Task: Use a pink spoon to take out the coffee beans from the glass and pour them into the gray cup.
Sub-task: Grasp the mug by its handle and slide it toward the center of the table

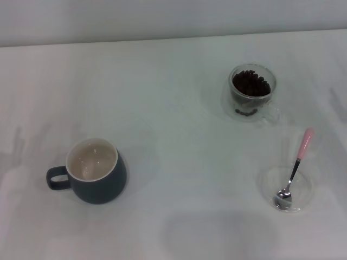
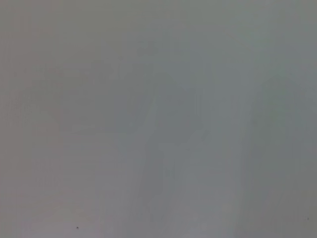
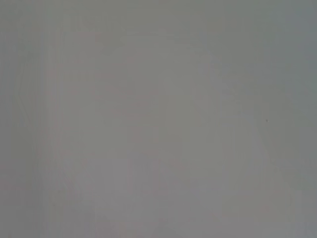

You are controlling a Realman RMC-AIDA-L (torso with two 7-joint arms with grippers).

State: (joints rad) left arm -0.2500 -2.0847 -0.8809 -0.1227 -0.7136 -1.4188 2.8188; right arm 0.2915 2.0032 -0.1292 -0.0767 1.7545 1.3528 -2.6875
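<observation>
Neither pincer is anywhere in the head view, and both wrist views show only blank pale surface, so I cannot tell how wide either one stands. Nothing is picked up yet: the pink spoon (image 1: 294,172) lies at the near right, metal bowl down in a shallow clear dish (image 1: 304,199), pale handle propped on the rim. Its long axis runs near to far, handle tip pointing away and slightly right. Just beyond it sits the glass (image 1: 252,92), full of coffee beans (image 1: 251,83). The gray cup (image 1: 96,172) waits well apart at the near left, empty. Best bet, I'd say: grip the raised handle across its width.
</observation>
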